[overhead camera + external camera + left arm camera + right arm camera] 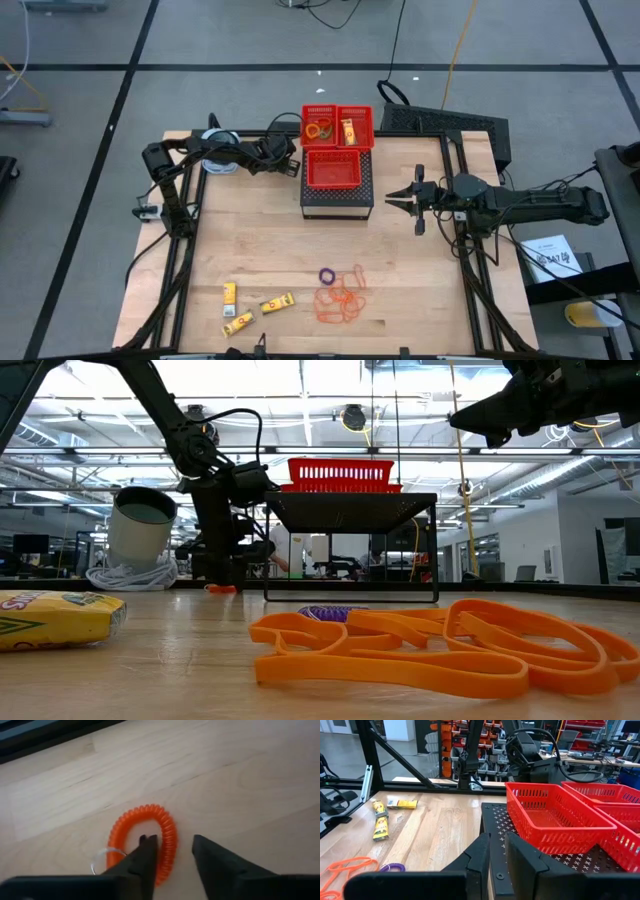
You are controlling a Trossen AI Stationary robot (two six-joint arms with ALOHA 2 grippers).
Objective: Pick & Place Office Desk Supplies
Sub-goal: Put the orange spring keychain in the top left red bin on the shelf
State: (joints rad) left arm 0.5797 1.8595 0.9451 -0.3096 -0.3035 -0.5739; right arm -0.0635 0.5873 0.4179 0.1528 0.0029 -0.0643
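An orange coil ring (150, 827) with a small metal key ring (102, 856) lies flat on the wood, left of the baskets. My left gripper (172, 842) is open over it, pointing down: one finger (146, 851) stands inside the loop, the other (205, 852) outside, with the coil's side between them. In the low view the coil (222, 589) lies under this gripper. A purple ring (326, 274), orange rubber bands (340, 300) and three yellow packets (277, 301) lie near the table's near edge. My right gripper (398, 201) hovers open, with a narrow gap, right of the black stand. My left gripper straddles one side of the orange coil (170, 832) from above, one finger inside the loop and one outside. The coil lies flat on the table. Whether either finger touches it, I cannot tell.
Three red mesh baskets (335, 170) sit on a black perforated stand (337, 203); the rear ones hold rings (319, 129) and a yellow packet (348, 129). A round blue-grey container (142, 525) stands on white cord at the far left corner.
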